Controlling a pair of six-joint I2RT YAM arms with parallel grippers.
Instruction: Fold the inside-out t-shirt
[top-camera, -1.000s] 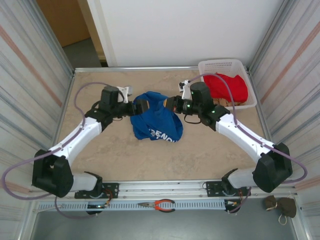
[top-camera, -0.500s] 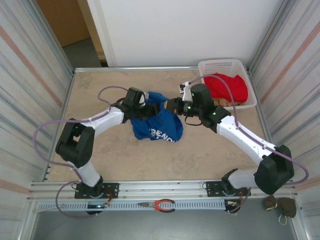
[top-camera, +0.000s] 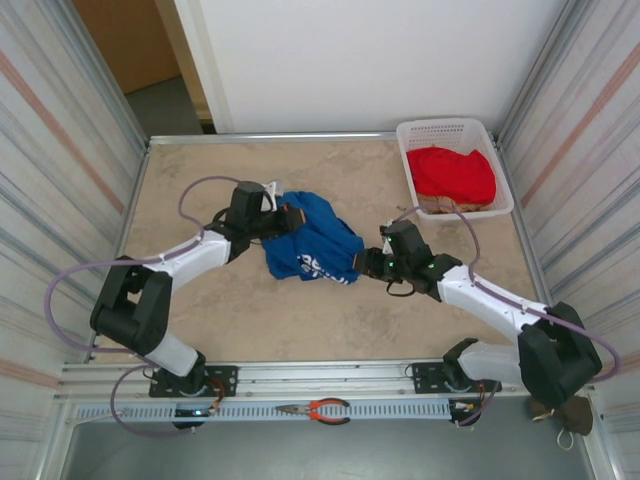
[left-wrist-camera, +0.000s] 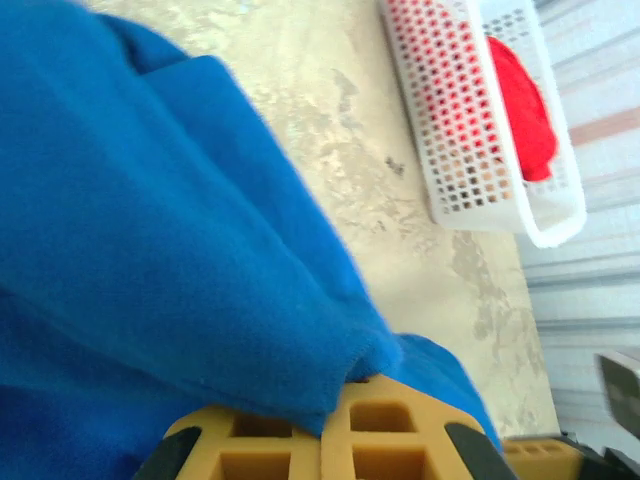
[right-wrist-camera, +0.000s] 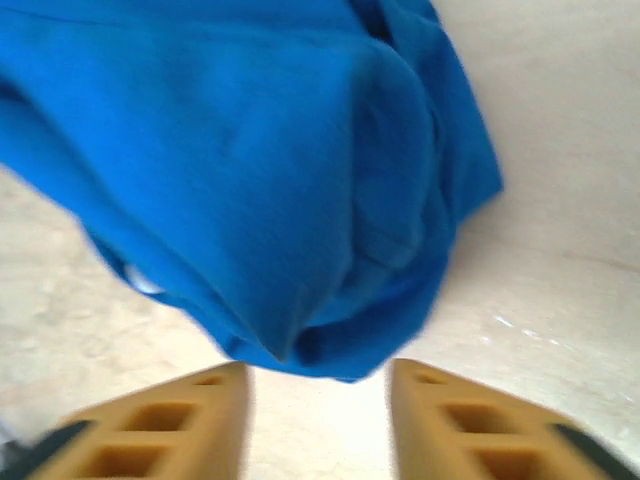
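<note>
The inside-out t-shirt (top-camera: 312, 238) lies bunched in a royal-blue heap at mid-table, white lettering along its near edge. My left gripper (top-camera: 285, 218) is at the heap's upper left, shut on the cloth. In the left wrist view a blue fold (left-wrist-camera: 200, 250) is pinched between the closed yellow fingers of that gripper (left-wrist-camera: 335, 405). My right gripper (top-camera: 366, 263) sits low at the heap's right edge, open. In the right wrist view the shirt (right-wrist-camera: 280, 180) hangs just ahead of that gripper (right-wrist-camera: 318, 385), with bare table between the fingers.
A white basket (top-camera: 440, 127) stands at the back right with a red garment (top-camera: 455, 172) and a tan cloth (top-camera: 440, 205) inside; it also shows in the left wrist view (left-wrist-camera: 470, 160). Metal walls flank both table sides. Pliers (top-camera: 315, 409) lie on the front rail.
The left gripper reached in and shut on the shirt's upper left. The right gripper let go, opened and dropped back toward the front right. The shirt settled lower onto the table.
</note>
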